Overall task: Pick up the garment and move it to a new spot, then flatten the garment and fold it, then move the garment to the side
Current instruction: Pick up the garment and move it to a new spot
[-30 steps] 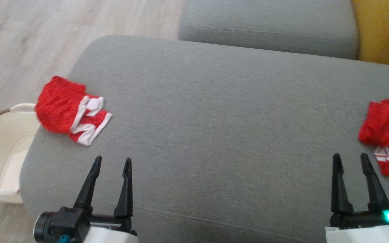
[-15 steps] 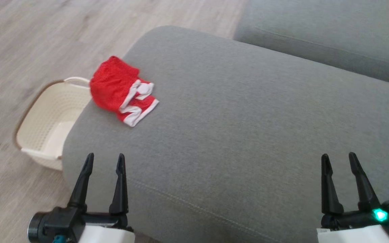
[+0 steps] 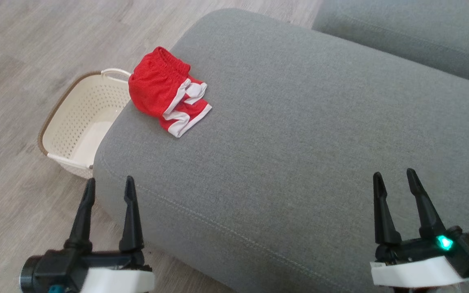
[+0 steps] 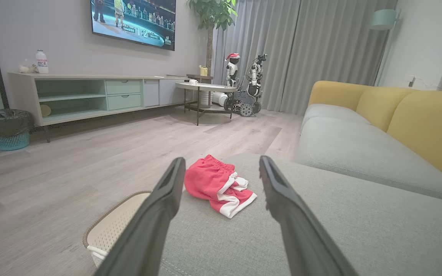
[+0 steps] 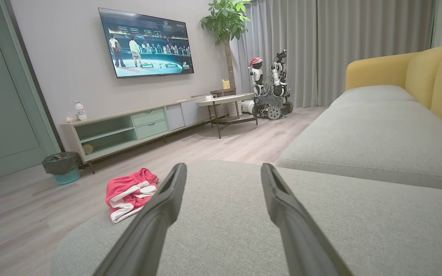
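head view: the left gripper (image 3: 110,179) sits at the lower left, its two dark fingers parted with nothing between them. the tips straddle the near left edge of the grey sofa cushion (image 3: 299,142). the garment (image 3: 165,91), red shorts with white trim, lies bunched on the cushion's far left corner. it is ahead of this gripper, a little to its right and well apart from it. a cream perforated basket (image 3: 75,110) stands on the wood floor (image 3: 14,61) ahead of the left gripper, tight against the cushion's side and just beside the garment. the right gripper (image 3: 393,171) is at the lower right over the cushion, fingers likewise spread and empty. the garment is far off to its left and ahead.

left wrist view: the garment shows between the two open fingers, ahead of them on the cushion. the basket's rim peeks out beside the left finger, low down. a yellow sofa back rises to the right.

right wrist view: the fingers stand apart over bare grey cushion. the garment lies ahead and to the left of the left finger, at the cushion's far edge.
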You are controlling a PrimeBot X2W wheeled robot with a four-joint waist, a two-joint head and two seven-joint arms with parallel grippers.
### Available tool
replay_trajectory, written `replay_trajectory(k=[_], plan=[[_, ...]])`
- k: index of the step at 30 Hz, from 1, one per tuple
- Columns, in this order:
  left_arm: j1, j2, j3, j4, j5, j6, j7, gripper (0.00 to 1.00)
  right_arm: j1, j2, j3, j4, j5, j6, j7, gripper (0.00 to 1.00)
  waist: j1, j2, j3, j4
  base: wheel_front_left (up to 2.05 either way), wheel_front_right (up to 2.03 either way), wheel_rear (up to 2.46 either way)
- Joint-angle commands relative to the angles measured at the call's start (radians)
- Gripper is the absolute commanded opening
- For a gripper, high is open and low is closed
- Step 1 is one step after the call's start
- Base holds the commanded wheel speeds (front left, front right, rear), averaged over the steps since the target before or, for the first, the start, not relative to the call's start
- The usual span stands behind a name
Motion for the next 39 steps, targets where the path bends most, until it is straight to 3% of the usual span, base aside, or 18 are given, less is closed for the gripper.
replay_trajectory(k=[1, 4, 6, 7, 12, 15, 20, 21, 28, 34, 39], plan=[[-0.033, -0.008, 0.04, -0.042, -0.015, 0.009, -0.005, 1.0, -0.052, -0.006, 0.029, -0.025, -0.014, 0.006, -0.008, 1.0, 0.0, 0.0, 0.014, 0.004, 0.0, 0.0, 0.0], [-0.071, -0.008, 0.069, -0.045, -0.017, -0.003, -0.005, 1.0, -0.062, -0.006, 0.032, -0.026, -0.022, 0.006, -0.008, 1.0, 0.0, 0.0, 0.031, 0.006, 0.0, 0.0, 0.0], [-0.13, -0.007, 0.092, -0.041, -0.013, -0.032, -0.005, 1.0, -0.067, -0.006, 0.03, -0.027, -0.033, 0.006, -0.008, 1.0, 0.0, 0.0, 0.051, 0.007, 0.0, 0.0, 0.0], [-0.214, 0.003, 0.113, -0.02, -0.013, -0.067, -0.005, 1.0, -0.073, -0.006, 0.023, -0.028, -0.052, 0.006, -0.008, 1.0, 0.0, 0.0, 0.075, 0.008, 0.0, 0.0, 0.0], [-0.483, 0.057, 0.139, 0.149, -0.029, -0.143, 0.007, 1.0, -0.086, -0.008, -0.001, -0.042, -0.103, 0.006, -0.008, 1.0, 0.0, 0.0, 0.14, 0.002, 0.0, 0.0, 0.0], [-0.655, 0.097, 0.167, 0.261, -0.06, -0.166, 0.084, 1.0, -0.112, -0.024, 0.008, -0.054, -0.125, 0.006, -0.008, 1.0, 0.0, 0.0, 0.199, -0.032, 0.0, 0.0, 0.0], [-0.899, 0.141, 0.212, 0.497, -0.143, -0.184, 0.279, 1.0, -0.174, -0.067, 0.015, -0.073, -0.148, 0.006, -0.008, 1.0, 0.0, 0.0, 0.294, -0.084, 0.0, 0.0, 0.0], [-0.899, 0.141, 0.212, 0.497, -0.143, -0.184, 0.279, 1.0, -0.174, -0.067, 0.015, -0.073, -0.148, 0.006, -0.008, 1.0, 0.0, 0.0, 0.294, -0.084, 0.0, 0.0, 0.0], [-1.105, 0.202, 0.251, 0.869, -0.219, -0.185, 0.546, 1.0, -0.233, -0.103, 0.025, -0.101, -0.167, 0.006, -0.008, 1.0, 0.0, 0.0, 0.383, -0.154, 0.0, 0.0, 0.0], [-1.21, 0.201, 0.265, 1.041, -0.301, -0.225, 0.62, 1.0, -0.268, -0.127, 0.03, -0.135, -0.182, 0.006, -0.008, 1.0, 0.0, 0.0, 0.453, -0.202, 0.0, 0.0, 0.0], [-1.251, 0.216, 0.224, 1.144, -0.292, -0.238, 0.652, 1.0, -0.299, -0.139, 0.039, -0.164, -0.191, 0.006, -0.007, 1.0, 0.0, 0.0, 0.503, -0.234, 0.0, 0.0, 0.0]])
